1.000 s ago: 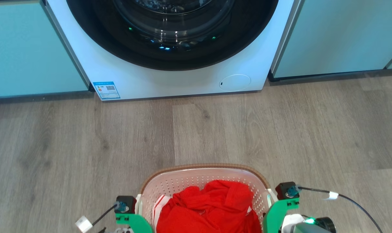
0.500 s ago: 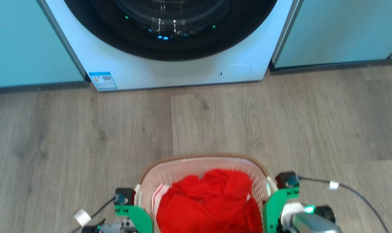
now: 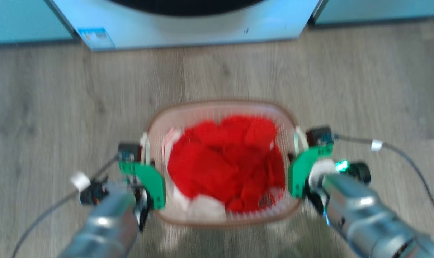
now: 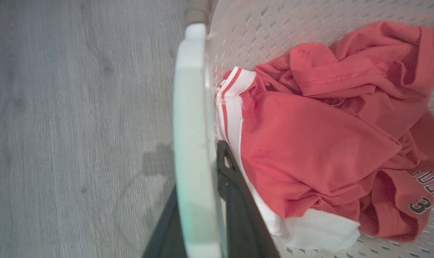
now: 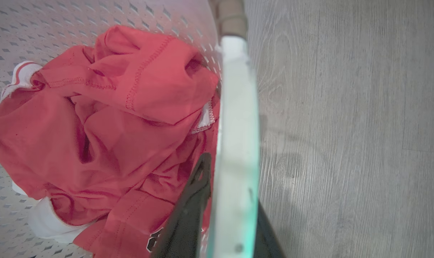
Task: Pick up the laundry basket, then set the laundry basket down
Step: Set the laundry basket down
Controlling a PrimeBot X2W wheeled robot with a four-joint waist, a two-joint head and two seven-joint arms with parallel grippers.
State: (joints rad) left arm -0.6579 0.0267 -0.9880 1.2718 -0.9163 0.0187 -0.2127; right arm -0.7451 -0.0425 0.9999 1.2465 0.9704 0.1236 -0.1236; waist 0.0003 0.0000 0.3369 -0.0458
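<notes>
At nine and three o'clock, left gripper (image 4: 199, 168) and right gripper (image 5: 235, 179) seemingly pinch handles (image 4: 192, 107) of the white perforated plastic laundry basket (image 3: 220, 104).

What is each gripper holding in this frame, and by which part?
The laundry basket: left gripper shut on its left white handle, right gripper on its right handle.

Blurred: laundry basket (image 3: 220, 109); washing machine (image 3: 188, 30) cropped.
</notes>
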